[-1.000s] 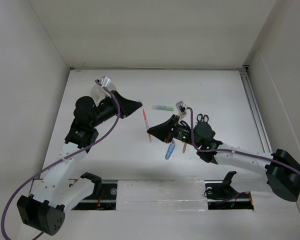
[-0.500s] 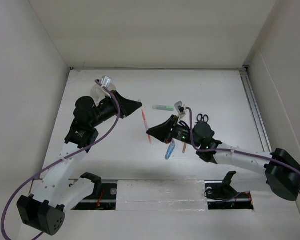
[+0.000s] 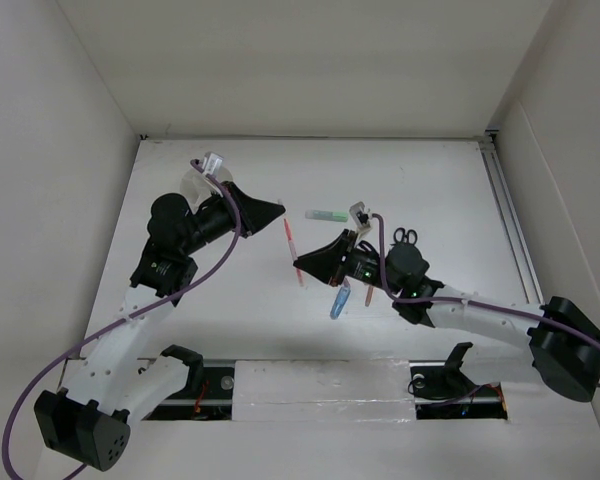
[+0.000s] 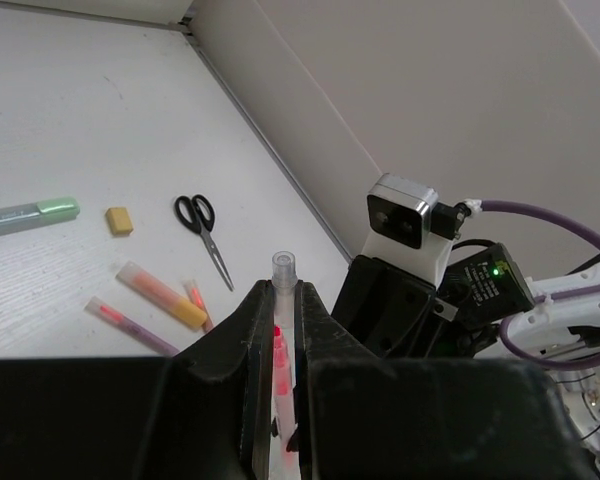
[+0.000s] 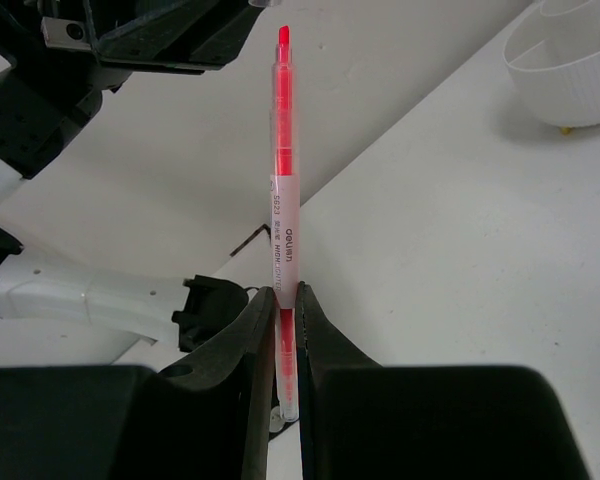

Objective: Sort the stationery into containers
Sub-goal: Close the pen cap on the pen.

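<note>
No change to log over the last second: same pose on both arms, same scatter of loose stationery. Reads as a mid-air hold, so no sorting progress in this stretch.

Pinching red pen (image 3: 292,245) low on its barrel with right jaws. Holding it off the desk (image 3: 230,300) near the middle, tip aimed toward left arm (image 3: 180,235).

Left jaws pressed almost together, the pen's clear cap held between. Seeing the pen beyond that cap in left wrist view. Right wrist view puts the tip free, just beside them. Likely uncapping or capping the pen; judgement only.

White tub (image 5: 560,85) toward far-left corner of desk, mostly hidden under left arm from above. Not reached with this pen yet.

Loose on desk, right of centre and well apart from tub: blue marker (image 3: 338,303), pale green bar (image 4: 30,213), scissors (image 4: 202,225), tan block (image 4: 119,220), orange pen (image 4: 160,295), pink pen (image 4: 130,326).

Against earlier frames: no difference worth marking in pen, arms or jaws.
</note>
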